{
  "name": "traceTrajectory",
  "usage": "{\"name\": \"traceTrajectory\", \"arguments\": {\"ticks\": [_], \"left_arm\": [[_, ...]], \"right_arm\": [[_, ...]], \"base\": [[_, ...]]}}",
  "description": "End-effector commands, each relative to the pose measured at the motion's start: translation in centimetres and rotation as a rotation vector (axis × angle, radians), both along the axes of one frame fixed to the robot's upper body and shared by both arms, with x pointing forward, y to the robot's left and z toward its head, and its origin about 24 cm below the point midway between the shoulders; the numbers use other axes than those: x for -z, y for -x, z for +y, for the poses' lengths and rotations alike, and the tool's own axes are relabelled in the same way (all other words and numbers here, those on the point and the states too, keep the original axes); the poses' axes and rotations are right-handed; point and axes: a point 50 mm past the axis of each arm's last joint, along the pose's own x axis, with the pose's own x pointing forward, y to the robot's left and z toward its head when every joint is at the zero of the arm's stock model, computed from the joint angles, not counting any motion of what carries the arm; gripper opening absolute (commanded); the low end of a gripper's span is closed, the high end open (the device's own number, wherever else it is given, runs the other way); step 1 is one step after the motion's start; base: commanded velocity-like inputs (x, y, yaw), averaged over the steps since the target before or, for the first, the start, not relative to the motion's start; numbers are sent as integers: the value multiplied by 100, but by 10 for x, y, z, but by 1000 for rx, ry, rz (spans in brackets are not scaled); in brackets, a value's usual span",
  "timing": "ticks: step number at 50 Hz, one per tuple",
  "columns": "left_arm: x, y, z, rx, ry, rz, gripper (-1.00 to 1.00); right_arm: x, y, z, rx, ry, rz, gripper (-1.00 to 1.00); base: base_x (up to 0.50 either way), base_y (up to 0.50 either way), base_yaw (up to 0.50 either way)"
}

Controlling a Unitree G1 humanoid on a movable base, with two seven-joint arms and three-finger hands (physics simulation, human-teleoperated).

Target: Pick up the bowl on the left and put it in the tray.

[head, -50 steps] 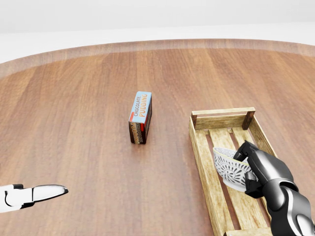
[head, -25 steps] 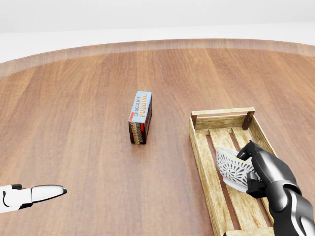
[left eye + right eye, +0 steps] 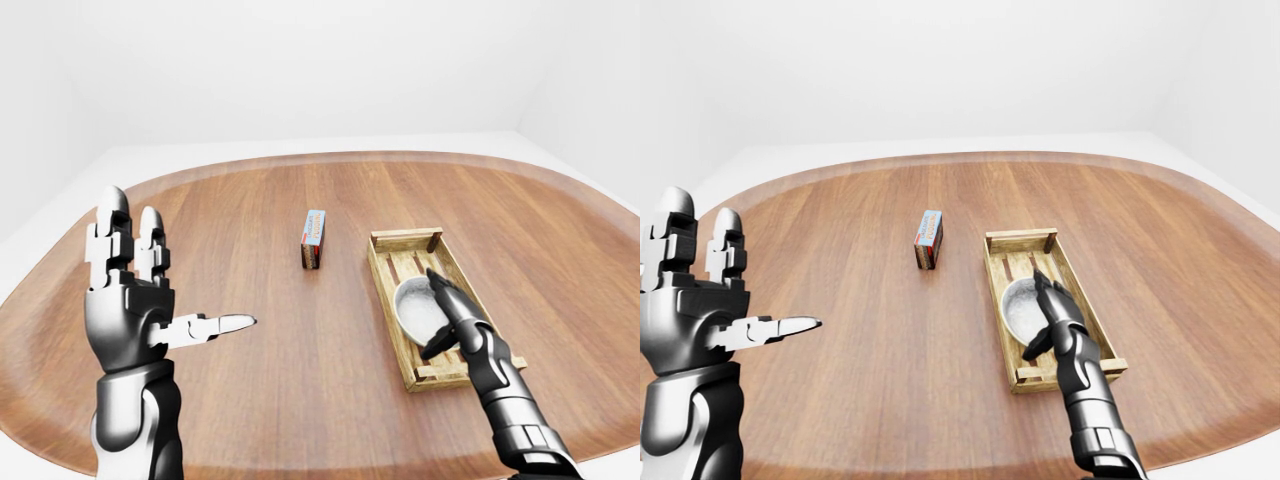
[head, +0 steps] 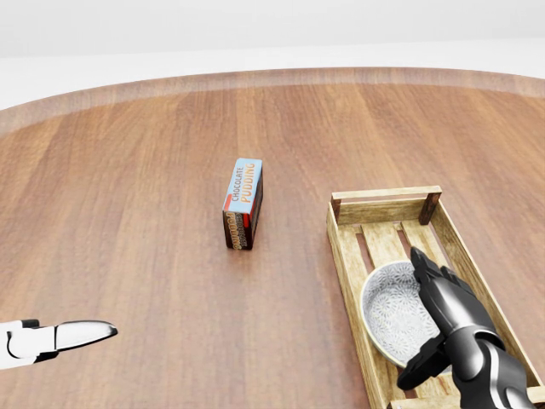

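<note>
Bowl point(image 4: 393, 317): mouth up, lying in the tray point(image 4: 385, 203), lower half in the head view (round, no long axis).
Right robot hand point(image 4: 451, 322): fingers extended, over the bowl's right rim.
Left robot hand point(image 3: 130, 300): raised, fingers spread.
Desk point(image 4: 128, 213): round, wooden; white room.

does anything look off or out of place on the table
Nothing stands out. The bowl sits mouth-up inside the tray, close to its left rail, with the right hand open beside it. The pudding box stands on edge, left of the tray in the head view, intact. No spill or damage shows.
</note>
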Motion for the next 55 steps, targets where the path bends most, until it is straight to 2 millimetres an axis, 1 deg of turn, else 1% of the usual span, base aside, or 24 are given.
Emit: {"name": "traceTrajectory", "arguments": {"ticks": [1,9,13,14,19,20,25,29,30,31,32,35,39,40,41,43,45,47,48,49,50,51,52,55], "left_arm": [[1,-1,-1,2,0,5,100],[2,-1,-1,4,-1,9,100],[1,-1,-1,3,-1,7,100],[1,-1,-1,3,0,4,100],[1,-1,-1,4,-1,6,100],[1,-1,-1,3,-1,7,100],[2,-2,0,1,-1,9,100],[1,-1,-1,1,-1,5,100],[2,-1,-1,3,-2,11,100],[2,-1,-2,3,-2,11,100],[2,-1,-2,3,-2,8,100],[0,0,-2,3,-4,1,100],[-1,0,-1,2,-4,-2,100],[0,0,-1,1,-4,0,100],[1,-1,-1,1,-3,4,100],[1,-1,-1,1,-3,4,100],[0,0,-1,1,-3,-1,100],[0,0,-1,1,-4,-1,100],[0,0,-1,2,-3,-1,100],[0,0,-1,2,-3,0,100],[0,0,-1,2,-3,0,100],[0,1,-1,2,-3,-1,100],[0,0,-1,3,-3,1,100],[0,0,-1,2,-2,1,100]], "right_arm": [[0,2,6,-26,-6,14,100],[0,0,7,-28,-11,12,100],[-5,-2,9,-44,-10,-1,100],[-12,-3,12,-63,-6,-17,100],[-28,-3,20,-117,11,-52,100],[-37,-2,23,-145,29,-71,100],[-61,2,34,-213,66,-115,100],[-82,7,43,-277,168,-122,100],[-95,11,49,-308,227,-127,100],[-95,11,48,-303,232,-122,100],[-103,13,52,-319,268,-123,100],[-115,17,58,-324,336,-112,100],[-134,21,62,-276,433,-185,100],[-146,24,65,-253,490,-231,100],[-150,26,69,-250,477,-256,100],[-156,29,69,-211,528,-276,100],[-166,32,73,-189,532,-323,100],[-177,37,74,-153,571,-366,100],[-188,41,78,-132,594,-417,100],[-194,43,79,-109,610,-443,100],[-195,44,78,-102,608,-444,100],[-206,48,81,-76,628,-496,100],[-212,51,82,-53,638,-524,100],[-227,60,84,-2,651,-593,100]], "base": [[0,0,0],[0,0,0],[0,0,0],[0,0,0],[0,0,0],[0,0,0],[0,0,0],[0,0,0],[0,0,0],[0,0,0],[0,0,0],[0,0,0],[0,0,0],[0,0,0],[0,0,0],[0,0,0],[0,0,0],[0,0,0],[0,0,0],[0,0,0],[0,0,0],[0,0,0],[0,0,0],[0,0,0]]}}
